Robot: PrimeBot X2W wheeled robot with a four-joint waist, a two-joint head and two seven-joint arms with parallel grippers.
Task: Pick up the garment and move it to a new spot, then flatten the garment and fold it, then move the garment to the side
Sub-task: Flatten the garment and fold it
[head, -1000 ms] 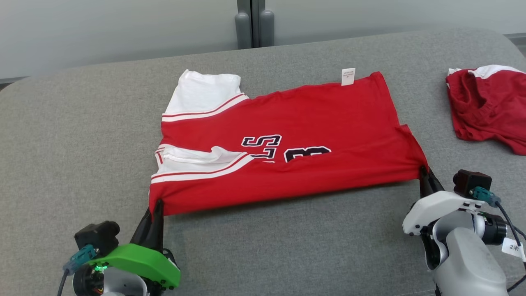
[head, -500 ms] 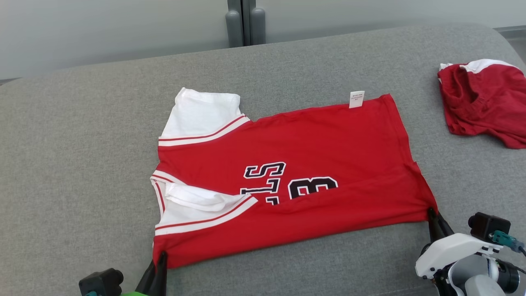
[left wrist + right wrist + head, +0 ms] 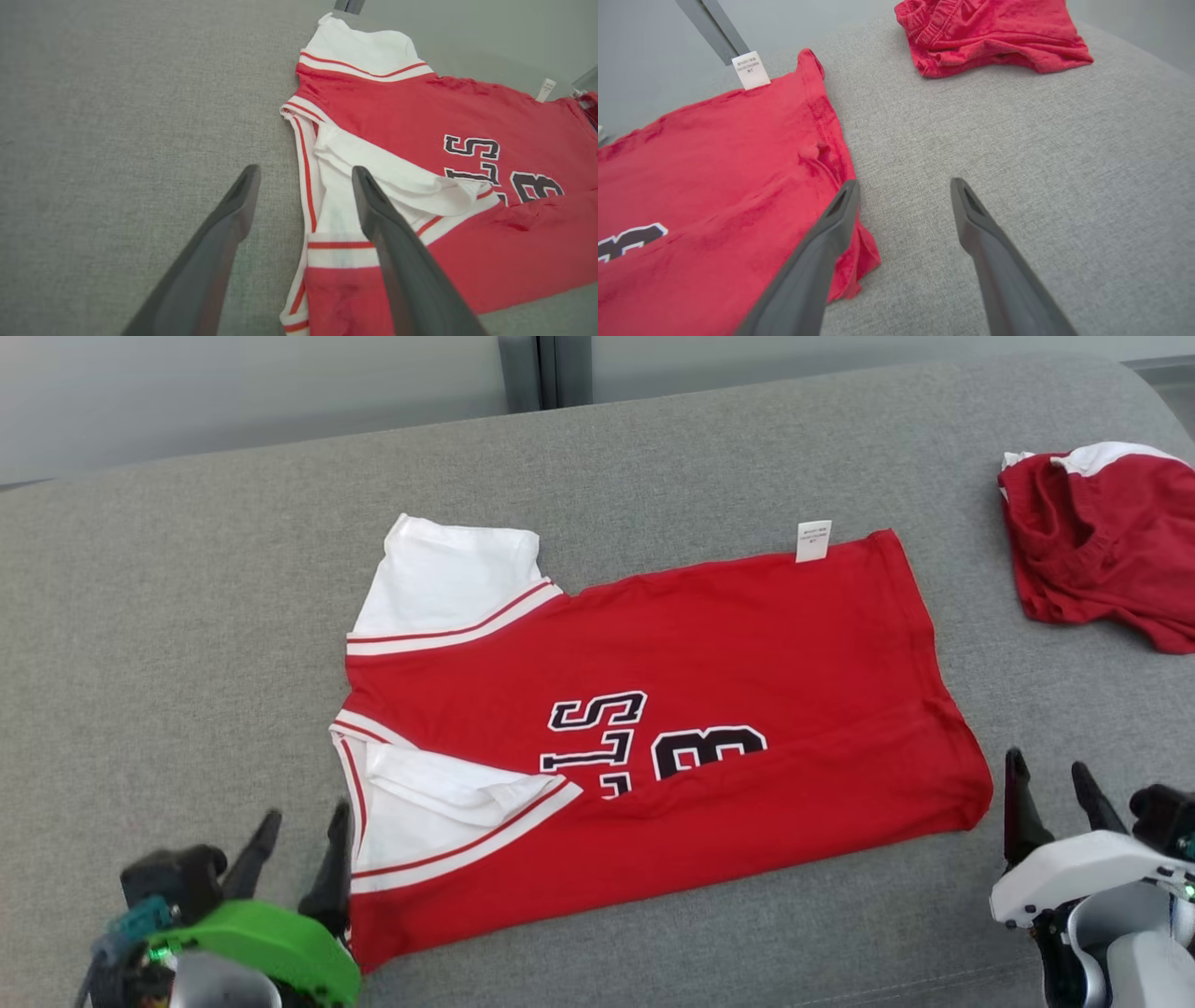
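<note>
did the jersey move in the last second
Yes, the jersey came toward the robot: its tag sat level with the far edge of the crumpled red garment and now lies clearly nearer.

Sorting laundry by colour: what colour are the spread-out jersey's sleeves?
The sleeves are white with red-striped trim; the jersey is red. Clearest in the left wrist view.

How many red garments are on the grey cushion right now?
2. The red jersey lies spread out in the middle of the grey cushion. The crumpled red garment sits apart near the far right edge. Anything under them would be hidden.
</note>
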